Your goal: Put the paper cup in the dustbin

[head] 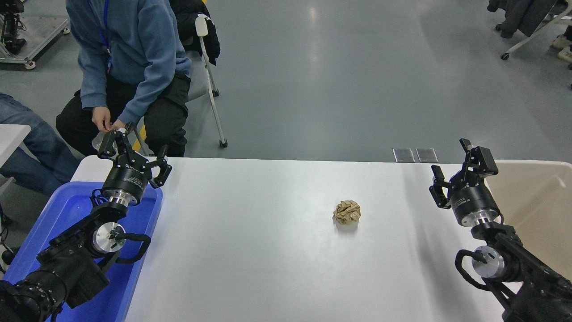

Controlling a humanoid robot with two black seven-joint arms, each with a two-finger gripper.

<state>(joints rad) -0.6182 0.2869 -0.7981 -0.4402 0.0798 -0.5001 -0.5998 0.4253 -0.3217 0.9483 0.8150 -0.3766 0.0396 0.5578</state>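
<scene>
The paper cup is out of view. The beige dustbin (534,210) stands at the table's right end, and what I see of its inside is bare. My right gripper (451,166) is open and empty, over the table's right edge just left of the dustbin's rim. My left gripper (133,150) is open and empty, parked over the far end of the blue tub.
A crumpled brown paper ball (346,211) lies on the white table (268,250) right of centre. A bright blue tub (67,210) sits at the left edge. A person in a blue top (129,53) sits at the far left holding a clear bottle (99,139).
</scene>
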